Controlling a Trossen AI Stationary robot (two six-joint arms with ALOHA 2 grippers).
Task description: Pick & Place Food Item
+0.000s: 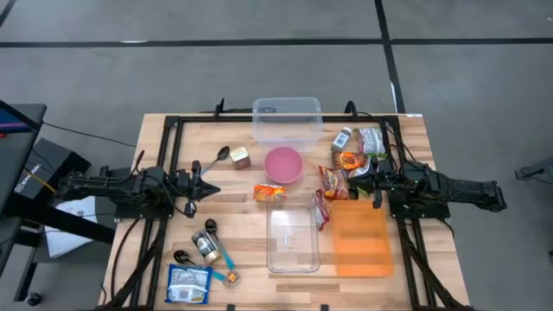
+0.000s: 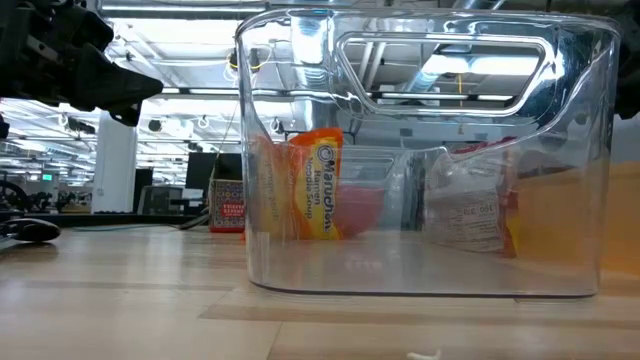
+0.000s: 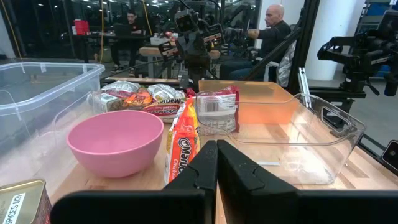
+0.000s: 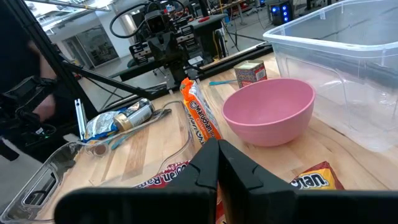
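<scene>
Orange crinkled-plastic ramen soup packet (image 1: 269,193) stood on edge on the pale wooden slatted table (image 1: 173,155), between the round glossy pink bowl (image 1: 283,164) and the clear rectangular plastic bin (image 1: 292,239); left gripper (image 1: 207,187) fingers closed, empty; right gripper (image 1: 356,182) fingers closed, empty.

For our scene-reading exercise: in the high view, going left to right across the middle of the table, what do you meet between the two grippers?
left gripper → brown tin → pink bowl → white-capped bottle → right gripper
</scene>
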